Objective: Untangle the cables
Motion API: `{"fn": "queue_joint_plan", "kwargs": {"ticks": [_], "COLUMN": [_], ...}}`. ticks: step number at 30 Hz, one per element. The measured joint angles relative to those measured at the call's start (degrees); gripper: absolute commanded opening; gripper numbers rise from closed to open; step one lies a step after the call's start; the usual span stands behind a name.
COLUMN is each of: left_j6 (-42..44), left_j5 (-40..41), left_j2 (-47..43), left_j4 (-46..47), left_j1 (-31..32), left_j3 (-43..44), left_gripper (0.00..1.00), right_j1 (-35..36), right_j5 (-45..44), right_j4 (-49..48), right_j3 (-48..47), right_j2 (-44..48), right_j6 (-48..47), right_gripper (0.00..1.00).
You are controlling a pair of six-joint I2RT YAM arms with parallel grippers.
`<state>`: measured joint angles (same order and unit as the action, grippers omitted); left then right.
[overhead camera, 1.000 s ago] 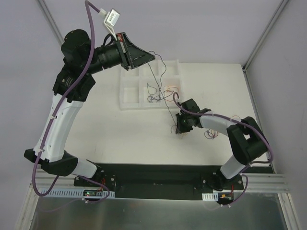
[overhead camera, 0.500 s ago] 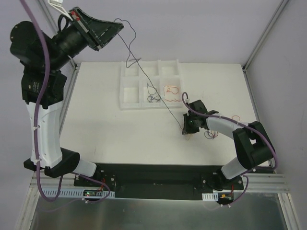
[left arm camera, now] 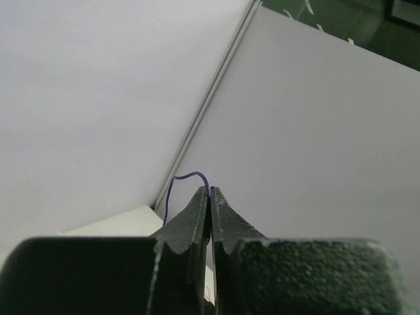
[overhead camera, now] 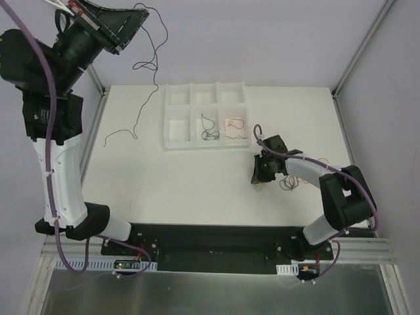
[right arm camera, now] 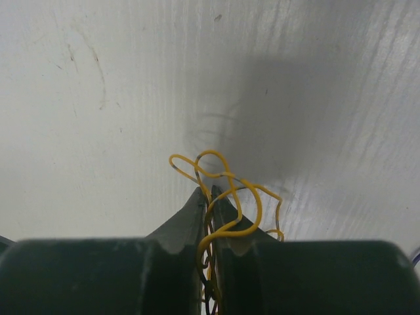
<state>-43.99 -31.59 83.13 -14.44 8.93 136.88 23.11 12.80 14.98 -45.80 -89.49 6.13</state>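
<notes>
My left gripper (overhead camera: 140,9) is raised high at the far left, shut on a dark blue-purple cable (overhead camera: 152,54) that hangs down to the table, its free end lying on the white surface. The left wrist view shows that cable (left arm camera: 177,187) pinched at the shut tips (left arm camera: 210,190). My right gripper (overhead camera: 260,181) is low on the table at centre right, shut on a small tangle of cables; the right wrist view shows yellow cable loops (right arm camera: 226,190) clamped at the gripper (right arm camera: 208,191). More thin cables (overhead camera: 289,184) lie beside the right arm.
A white compartment tray (overhead camera: 178,122) stands at the table's back centre; one cell holds a dark cable (overhead camera: 209,128), the adjacent cell a red-orange cable (overhead camera: 235,125). Grey walls enclose the table, with a metal post (overhead camera: 357,56) at the back right.
My left gripper has swung up and to the left, pulling the dark cable free of the right gripper's tangle; its end now trails on the table at left. The right gripper has barely moved.
</notes>
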Motion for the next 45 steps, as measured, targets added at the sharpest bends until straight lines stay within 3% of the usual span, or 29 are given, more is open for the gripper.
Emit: {"fn": "queue_joint_plan", "kwargs": {"ticks": [11,34,45], "left_j6": [-0.8,-7.5,-9.2], "left_j5": [-1.4,-2.7,-2.7], "left_j2": [7.3,21.8,26.3], "left_j4": [-0.3,11.1,13.9], "left_j1": [0.0,0.2,0.5], "left_j3": [-3.3,-3.3,0.8], "left_gripper": [0.0,0.0,0.0], "right_j1": [0.0,-1.4,-2.8], "right_j5": [2.3,2.7,2.7], "right_j4": [4.4,5.9,6.7], "right_j3": [0.0,0.0,-0.3], "right_j2": [1.8,1.7,1.0], "right_j6": [-1.9,-4.7,-5.0], "right_gripper": [0.11,0.11,0.11]}}
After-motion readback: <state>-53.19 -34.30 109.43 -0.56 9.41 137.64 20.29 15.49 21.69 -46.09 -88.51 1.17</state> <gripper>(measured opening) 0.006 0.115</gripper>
